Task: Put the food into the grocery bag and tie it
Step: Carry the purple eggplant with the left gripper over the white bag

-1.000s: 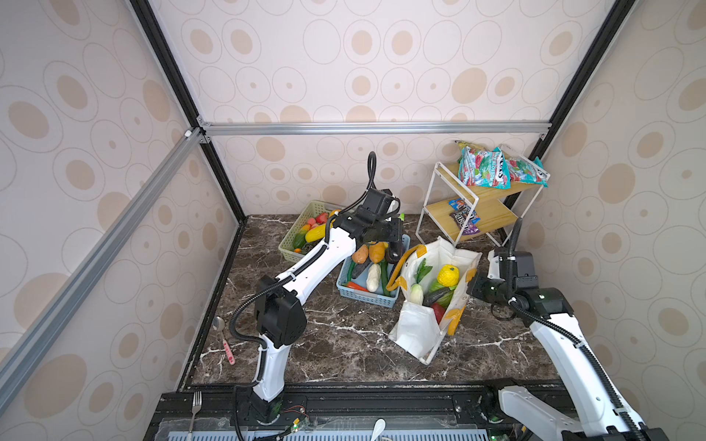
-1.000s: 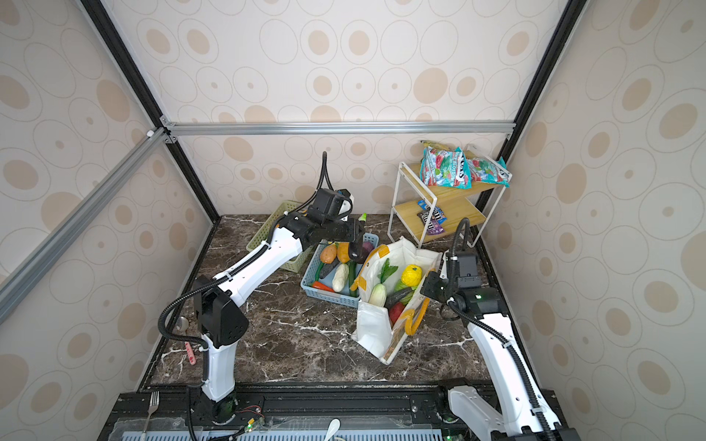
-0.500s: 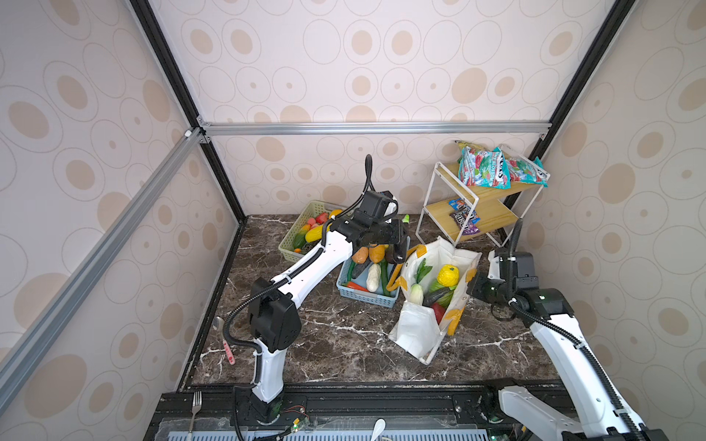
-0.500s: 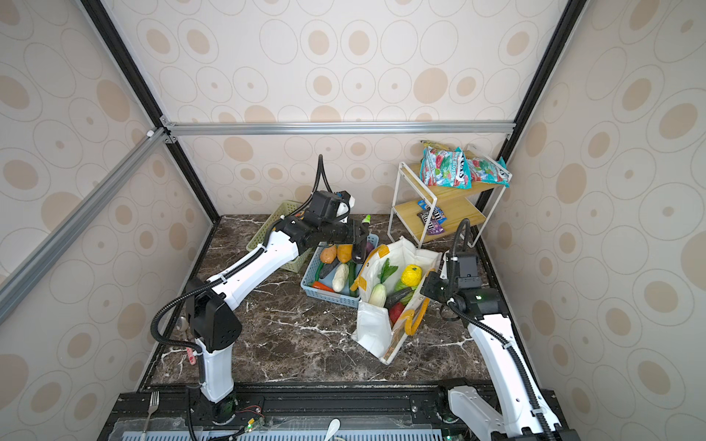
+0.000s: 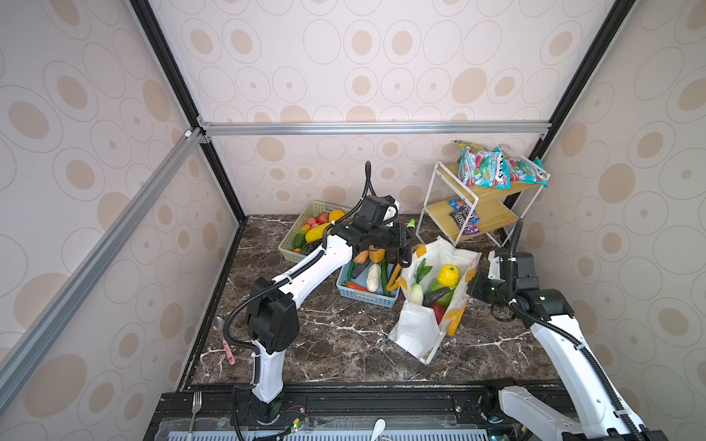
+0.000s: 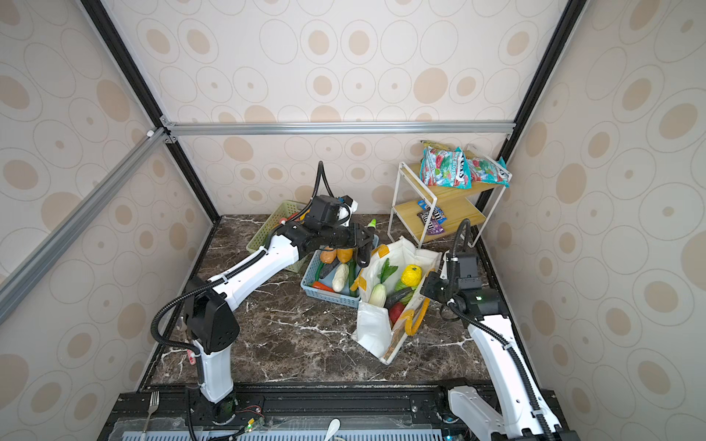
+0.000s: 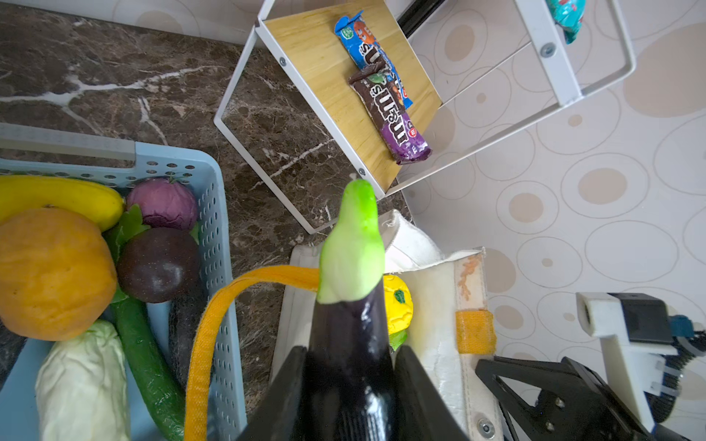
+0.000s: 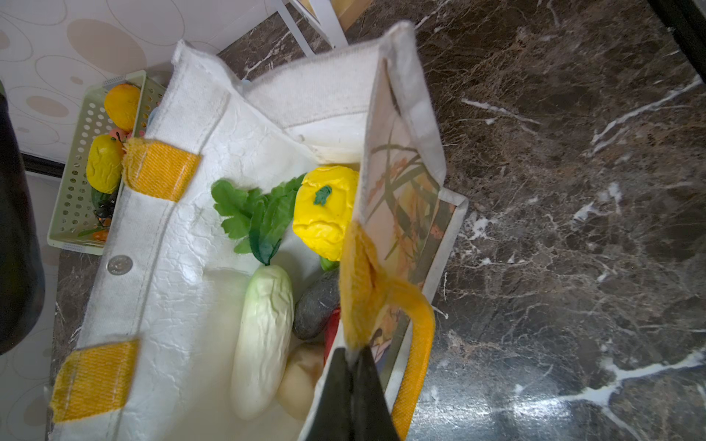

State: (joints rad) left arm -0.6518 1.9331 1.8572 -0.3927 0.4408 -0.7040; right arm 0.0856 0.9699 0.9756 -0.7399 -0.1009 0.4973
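Beige oval-patterned walls [image 5: 363, 57], dark marble tabletop [image 5: 344, 343], white-framed wooden shelf [image 5: 493, 215] in back corner

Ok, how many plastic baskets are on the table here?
2. The pale green basket sits at the back left; the light blue basket stands beside the grocery bag. No others show.

Purple eggplant [image 7: 349, 343], white grocery bag [image 8: 183, 290]

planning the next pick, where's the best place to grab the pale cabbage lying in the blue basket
Grip the pale cabbage across its middle, coming straight down from above. It lies flat and lengthwise in the blue basket with its upper side bare, so the jaws should close across its narrow width. The green cucumber lies close along one side, so that finger will probably have to wedge in between.
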